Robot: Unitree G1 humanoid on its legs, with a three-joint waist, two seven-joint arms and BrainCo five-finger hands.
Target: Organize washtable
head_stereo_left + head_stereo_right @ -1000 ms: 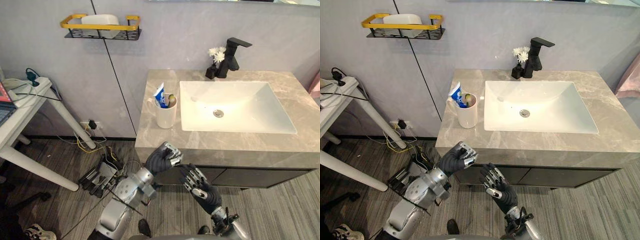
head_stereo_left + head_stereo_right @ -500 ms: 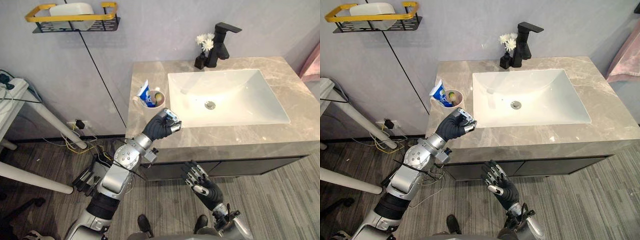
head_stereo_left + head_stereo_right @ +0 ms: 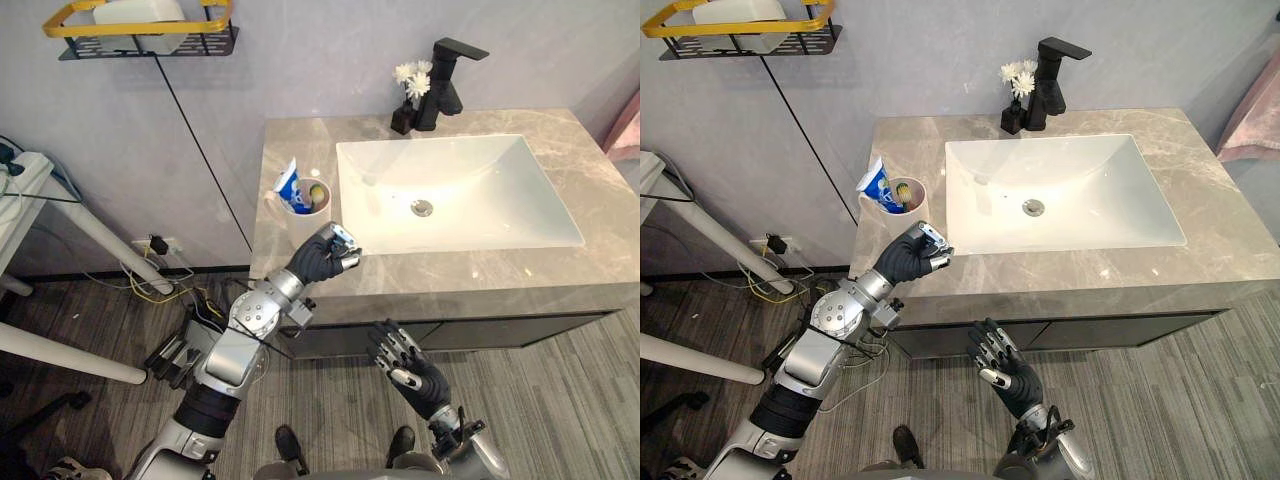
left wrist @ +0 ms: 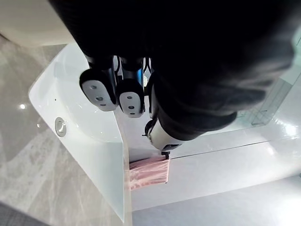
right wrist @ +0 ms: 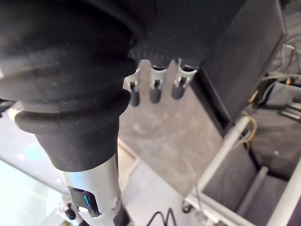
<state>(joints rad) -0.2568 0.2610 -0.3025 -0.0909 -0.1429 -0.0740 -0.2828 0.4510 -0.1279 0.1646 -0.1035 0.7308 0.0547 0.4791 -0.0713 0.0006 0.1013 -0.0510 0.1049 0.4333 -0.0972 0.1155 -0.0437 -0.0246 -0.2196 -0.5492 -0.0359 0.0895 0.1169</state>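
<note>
At the lower left-centre of the head views, the left robot hand [image 3: 325, 255] hangs over the front edge of the desk [image 3: 470, 275]. Its fingers are curled into a loose fist, and nothing is visible inside them. Its own wrist view shows the same curl, with the white sink [image 3: 480, 185] and its drain lying past the fingertips.

The white cup [image 3: 290, 228] stands upright on the desk just up and to the left of that fist in the frame. It is close to the fist, though I cannot tell whether the knuckles touch it. Its long axis is vertical. A blue-and-white toothpaste tube [image 3: 291, 187] leans out of its mouth toward the upper left, beside a small rounded item I cannot identify. The rim of the sink runs immediately right of the cup, so there is little free room on that side.

The right robot hand [image 3: 408, 362] is lower in the frame, below the desk edge and in front of the dark cabinet [image 3: 520, 330]. Its fingers are spread and empty, and it is well apart from the cup.

The left hand is clearly the nearer one. Any grasp of the cup would likely need the fist to unfold first, then wrap the cup's wall from the front-right side.
</note>
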